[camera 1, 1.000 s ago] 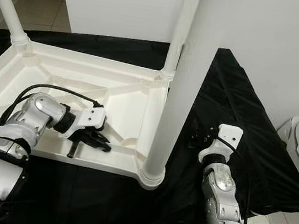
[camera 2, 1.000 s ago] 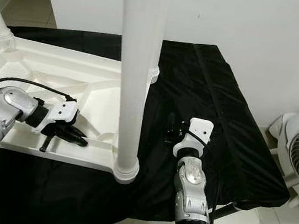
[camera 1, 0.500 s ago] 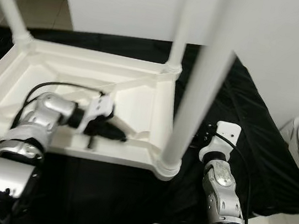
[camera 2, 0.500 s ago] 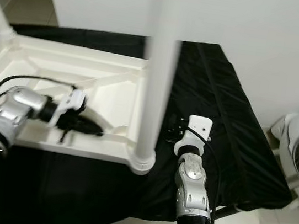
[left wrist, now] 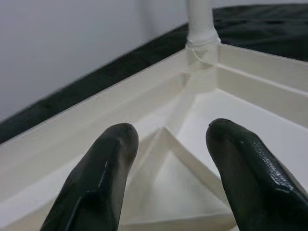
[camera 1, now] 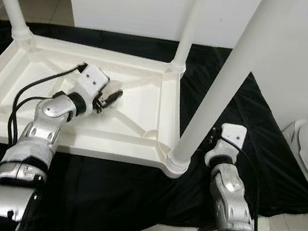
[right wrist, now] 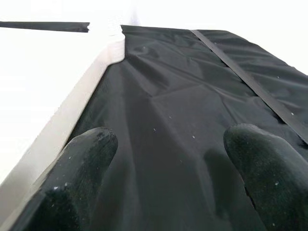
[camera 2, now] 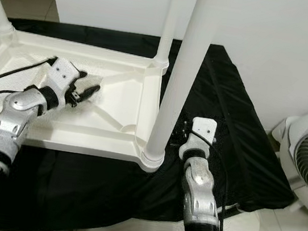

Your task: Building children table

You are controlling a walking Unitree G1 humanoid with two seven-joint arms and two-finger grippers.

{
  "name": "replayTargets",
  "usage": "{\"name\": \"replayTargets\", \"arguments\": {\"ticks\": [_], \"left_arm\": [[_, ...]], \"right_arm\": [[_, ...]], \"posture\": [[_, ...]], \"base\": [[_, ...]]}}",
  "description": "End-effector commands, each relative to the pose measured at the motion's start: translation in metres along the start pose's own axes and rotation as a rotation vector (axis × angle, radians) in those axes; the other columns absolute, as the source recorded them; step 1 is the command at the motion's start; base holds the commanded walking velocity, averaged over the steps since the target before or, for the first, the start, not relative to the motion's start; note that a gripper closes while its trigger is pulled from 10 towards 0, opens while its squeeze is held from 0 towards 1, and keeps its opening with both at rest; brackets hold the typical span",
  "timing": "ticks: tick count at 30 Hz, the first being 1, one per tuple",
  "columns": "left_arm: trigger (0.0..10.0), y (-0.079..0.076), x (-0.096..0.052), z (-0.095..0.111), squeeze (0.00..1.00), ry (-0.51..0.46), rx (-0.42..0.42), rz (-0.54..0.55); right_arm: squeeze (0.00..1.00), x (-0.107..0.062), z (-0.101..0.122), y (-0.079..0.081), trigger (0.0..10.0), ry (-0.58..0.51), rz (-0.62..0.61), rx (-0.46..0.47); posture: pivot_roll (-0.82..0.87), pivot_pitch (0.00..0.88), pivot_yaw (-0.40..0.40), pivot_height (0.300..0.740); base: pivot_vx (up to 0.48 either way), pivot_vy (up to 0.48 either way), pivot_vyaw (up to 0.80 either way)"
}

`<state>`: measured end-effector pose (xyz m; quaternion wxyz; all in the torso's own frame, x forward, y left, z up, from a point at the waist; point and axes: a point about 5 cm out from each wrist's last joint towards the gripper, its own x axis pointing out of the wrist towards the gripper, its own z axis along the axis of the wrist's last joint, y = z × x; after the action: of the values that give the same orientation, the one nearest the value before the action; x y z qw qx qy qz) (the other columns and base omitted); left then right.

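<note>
Lit brightly and evenly from overhead, with soft, faint shadows. Blew out the upturned white plastic table tray [right wrist: 43, 82] to featureless white in the right wrist view. Kept the head views sharp, though bowed slightly at the edges. Caught dull highlights on the glossy black fingers [left wrist: 96, 187], both pairs soft and out of focus up close. Swallowed detail in the black cloth [camera 1: 246, 114] over the bench.
</note>
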<state>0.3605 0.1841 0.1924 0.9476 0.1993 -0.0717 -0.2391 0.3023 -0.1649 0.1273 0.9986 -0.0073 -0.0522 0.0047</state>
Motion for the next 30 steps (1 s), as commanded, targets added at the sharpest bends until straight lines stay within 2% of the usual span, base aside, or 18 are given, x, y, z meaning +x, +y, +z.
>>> {"name": "replayTargets", "arguments": {"ticks": [1, 4, 8, 9, 10, 12, 14, 15, 16, 17, 19, 21, 24, 25, 26, 28, 29, 30], "left_arm": [[10.0, 0.0, -0.007, 0.003, 0.0, -0.023, -0.031, 0.021], [10.0, 0.001, -0.021, 0.006, 0.0, -0.052, -0.065, 0.107], [10.0, 0.001, -0.025, 0.007, 0.0, -0.052, -0.072, 0.149], [10.0, -0.002, -0.032, 0.007, 0.0, -0.053, -0.076, 0.18], [10.0, -0.002, -0.032, 0.007, 0.0, -0.053, -0.076, 0.18], [10.0, -0.007, -0.043, 0.006, 0.0, -0.059, -0.117, 0.236], [10.0, -0.008, -0.047, 0.005, 0.0, -0.058, -0.145, 0.263], [10.0, -0.011, -0.051, 0.005, 0.0, -0.05, -0.142, 0.272], [10.0, -0.012, -0.053, 0.005, 0.0, -0.044, -0.138, 0.277], [10.0, -0.017, -0.06, -0.001, 0.0, -0.02, -0.166, 0.323], [10.0, -0.017, -0.06, -0.001, 0.0, -0.02, -0.166, 0.323], [10.0, -0.024, -0.075, -0.013, 0.0, 0.031, -0.236, 0.437], [10.0, -0.026, -0.078, -0.016, 0.0, 0.038, -0.248, 0.454], [10.0, -0.031, -0.08, -0.02, 0.0, 0.053, -0.279, 0.446], [10.0, -0.045, -0.083, -0.025, 0.0, 0.08, -0.292, 0.398], [10.0, -0.045, -0.083, -0.025, 0.0, 0.08, -0.292, 0.398], [10.0, -0.059, -0.083, -0.026, 0.0, 0.086, -0.307, 0.333], [10.0, -0.064, -0.083, -0.027, 0.0, 0.085, -0.324, 0.306]], "right_arm": [[0.0, -0.005, 0.001, -0.007, 10.0, -0.017, -0.003, 0.013], [0.0, -0.012, 0.005, -0.013, 10.0, -0.056, 0.016, 0.03], [0.0, -0.014, 0.006, -0.014, 10.0, -0.068, 0.025, 0.034], [0.0, -0.02, 0.007, -0.018, 10.0, -0.07, 0.057, 0.03], [0.0, -0.02, 0.007, -0.018, 10.0, -0.07, 0.057, 0.03], [0.0, -0.031, 0.007, -0.024, 10.0, -0.058, 0.104, 0.015], [0.0, -0.035, 0.007, -0.026, 10.0, -0.051, 0.122, 0.01], [0.18, -0.038, 0.007, -0.027, 10.0, -0.05, 0.139, 0.003], [0.18, -0.039, 0.007, -0.027, 10.0, -0.049, 0.15, -0.001], [1.0, -0.043, 0.008, -0.028, 10.0, -0.047, 0.184, 0.002], [1.0, -0.043, 0.008, -0.028, 10.0, -0.047, 0.184, 0.002], [1.0, -0.051, 0.008, -0.027, 10.0, -0.038, 0.257, 0.021], [1.0, -0.052, 0.008, -0.026, 10.0, -0.034, 0.279, 0.028], [1.0, -0.054, 0.008, -0.023, 10.0, -0.026, 0.325, 0.035], [1.0, -0.055, 0.008, -0.017, 10.0, -0.013, 0.399, 0.027], [1.0, -0.055, 0.008, -0.017, 10.0, -0.013, 0.399, 0.027], [1.0, -0.054, 0.01, -0.013, 10.0, 0.0, 0.472, 0.026], [1.0, -0.054, 0.011, -0.012, 10.0, 0.006, 0.508, 0.025]], "posture": [[0.16, 0.064, -0.064, 0.74], [0.16, 0.055, -0.063, 0.74], [0.16, 0.055, -0.063, 0.74], [0.16, 0.058, -0.06, 0.74], [0.16, 0.058, -0.06, 0.74], [0.14, 0.064, -0.053, 0.74], [0.14, 0.064, -0.053, 0.74], [0.14, 0.066, -0.05, 0.74], [0.14, 0.066, -0.05, 0.74], [0.13, 0.063, -0.042, 0.74], [0.13, 0.063, -0.042, 0.74], [0.12, 0.055, -0.037, 0.74], [0.12, 0.047, -0.035, 0.74], [0.12, 0.042, -0.034, 0.74], [0.13, 0.038, -0.037, 0.74], [0.13, 0.038, -0.037, 0.74], [0.13, 0.03, -0.038, 0.74], [0.13, 0.03, -0.038, 0.74]], "base": [[0.0, 0.0, 0.0], [0.0, 0.0, 0.0], [0.0, 0.0, 0.0], [0.0, 0.0, 0.0], [0.0, 0.0, 0.0], [0.0, 0.0, 0.0], [0.0, 0.0, 0.0], [0.0, 0.0, 0.0], [0.0, 0.0, 0.0], [0.0, 0.0, 0.0], [0.0, 0.0, 0.0], [0.0, 0.0, 0.0], [0.0, 0.0, 0.0], [0.0, 0.0, 0.0], [0.0, 0.0, 0.0], [0.0, 0.0, 0.0], [0.0, 0.0, 0.0], [0.0, 0.0, 0.0]]}}
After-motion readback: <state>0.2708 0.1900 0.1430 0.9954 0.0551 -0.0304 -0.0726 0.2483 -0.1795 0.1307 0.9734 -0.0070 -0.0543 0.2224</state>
